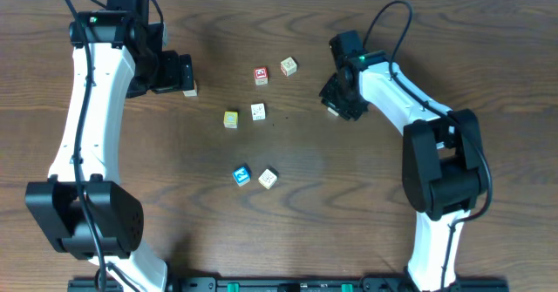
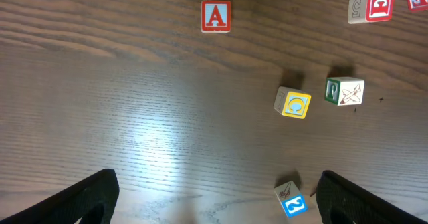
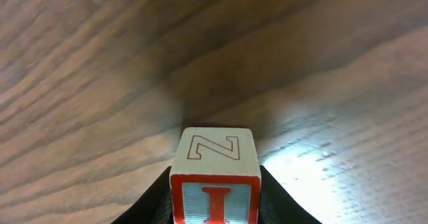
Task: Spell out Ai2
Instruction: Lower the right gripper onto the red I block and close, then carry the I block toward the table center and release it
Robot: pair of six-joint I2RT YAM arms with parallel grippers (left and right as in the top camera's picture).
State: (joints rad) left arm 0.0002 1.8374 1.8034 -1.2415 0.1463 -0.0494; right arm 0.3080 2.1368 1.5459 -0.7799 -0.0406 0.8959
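Ai2 is not yet spelled: 2 cube (image 1: 241,175) lies nearest, centre, untouched. Farther out on the right, right gripper (image 1: 334,109) is clamped on I cube (image 3: 214,184). Farthest, A cube (image 2: 216,17) lies loose on the left, with left gripper (image 2: 221,200) wide and empty. All three cubes are well apart, none lined up.

Yellow cube (image 1: 230,118) near cream cube (image 1: 258,112)

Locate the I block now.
Right wrist view, bottom centre: the I block sits clamped in the right gripper. Overhead, that is right of the red cube.
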